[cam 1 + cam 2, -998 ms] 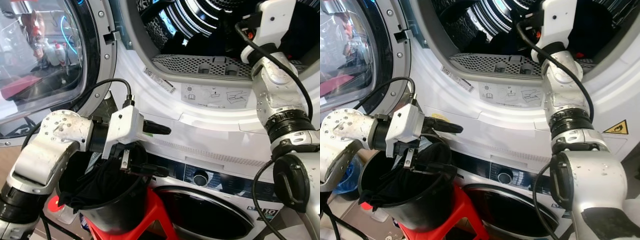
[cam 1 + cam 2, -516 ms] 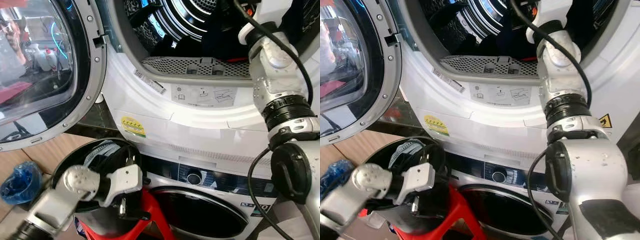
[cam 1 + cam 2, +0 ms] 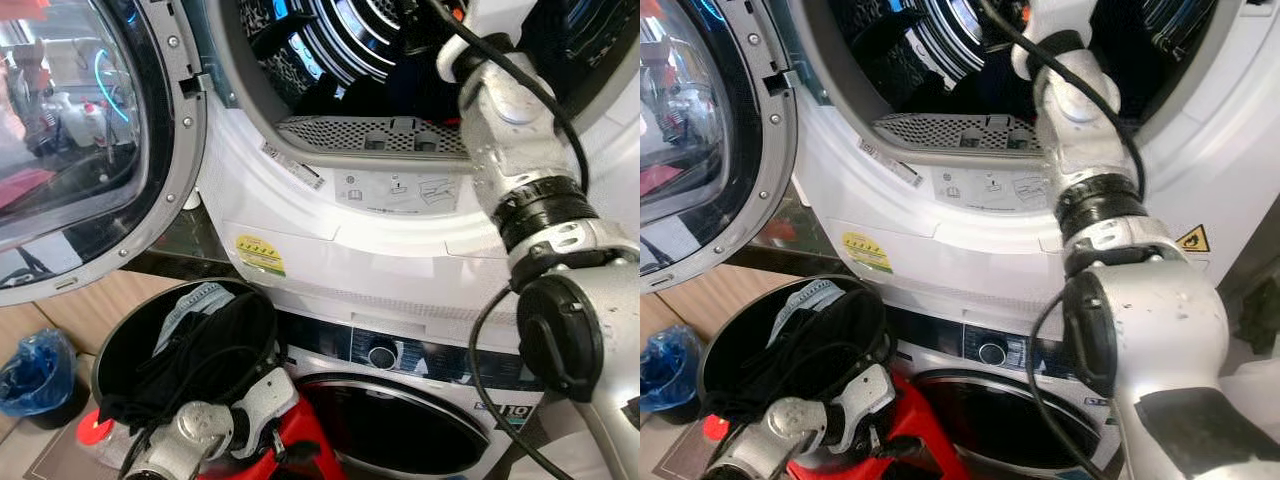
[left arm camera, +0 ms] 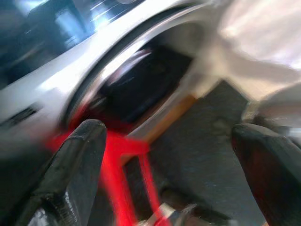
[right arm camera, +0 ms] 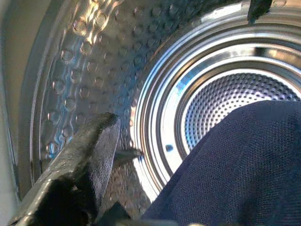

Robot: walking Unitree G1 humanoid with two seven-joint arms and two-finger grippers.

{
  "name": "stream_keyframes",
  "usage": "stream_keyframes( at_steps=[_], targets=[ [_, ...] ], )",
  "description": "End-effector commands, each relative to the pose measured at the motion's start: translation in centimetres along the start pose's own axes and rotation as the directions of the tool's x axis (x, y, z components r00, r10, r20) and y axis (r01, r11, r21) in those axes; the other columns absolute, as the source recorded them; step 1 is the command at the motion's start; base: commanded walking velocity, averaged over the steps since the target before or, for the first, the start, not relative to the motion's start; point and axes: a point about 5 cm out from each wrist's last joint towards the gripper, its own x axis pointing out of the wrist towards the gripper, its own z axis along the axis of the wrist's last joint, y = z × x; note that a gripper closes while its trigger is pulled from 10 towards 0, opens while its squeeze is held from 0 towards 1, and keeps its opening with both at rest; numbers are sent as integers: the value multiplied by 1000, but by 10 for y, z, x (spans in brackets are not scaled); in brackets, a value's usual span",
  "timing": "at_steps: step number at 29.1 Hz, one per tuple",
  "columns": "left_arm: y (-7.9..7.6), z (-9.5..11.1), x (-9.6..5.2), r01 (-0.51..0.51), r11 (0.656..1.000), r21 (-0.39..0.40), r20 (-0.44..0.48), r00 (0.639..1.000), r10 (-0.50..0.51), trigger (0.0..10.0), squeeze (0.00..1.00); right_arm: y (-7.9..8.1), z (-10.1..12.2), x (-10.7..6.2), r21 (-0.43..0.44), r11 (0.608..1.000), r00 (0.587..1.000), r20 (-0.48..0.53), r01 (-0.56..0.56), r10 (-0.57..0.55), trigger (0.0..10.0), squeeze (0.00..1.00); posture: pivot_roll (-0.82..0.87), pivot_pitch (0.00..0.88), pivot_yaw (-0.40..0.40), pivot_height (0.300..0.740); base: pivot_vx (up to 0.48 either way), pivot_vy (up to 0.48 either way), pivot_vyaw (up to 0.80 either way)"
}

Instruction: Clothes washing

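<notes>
Inside the top drum (image 5: 94, 70) our right gripper (image 5: 155, 155) now reaches deep, a dark blue cloth (image 5: 235, 174) against it, but we cannot tell if it grips. Our left gripper (image 4: 164, 160) has dropped below the black bucket (image 3: 110, 350), fingers (image 4: 70, 165) apart and empty, so more clothes (image 3: 190, 340) wait there.

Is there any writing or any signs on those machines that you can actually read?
"10": white digits on the lower machine's front panel; the rest is cut off.
Yellow warning triangle on the upper machine: a flame symbol, no words.
Yellow sticker: print too small to read.
Pictogram label below the drum opening: drawings, too small to read.
White strip label: unreadable.
</notes>
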Motion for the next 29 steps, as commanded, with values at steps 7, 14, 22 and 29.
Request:
stream_keyframes(
  at_steps=[7,14,22,29],
  targets=[
    [-5,-26,-4,18,981,-194,-34,999,-25,10000,0,11,9,6,17,1000,1000,1,-6,6,10000,0,-53,7,109,740,0,0,0],
    [-44,-13,17,344,939,-18,-45,938,-344,10000,0,17,9,8,2,999,999,-12,-42,42,10000,0,-54,6,101,740,0,0,0],
    [-79,2,43,445,895,34,-102,892,-440,10000,0,28,11,11,-38,999,999,-39,-33,32,10000,0,-67,15,91,740,0,0,0],
    [-109,9,56,463,886,-17,-38,885,-464,10000,0,21,19,18,-121,988,985,-136,90,-107,10000,0,-61,28,69,740,0,0,0]
  ],
)
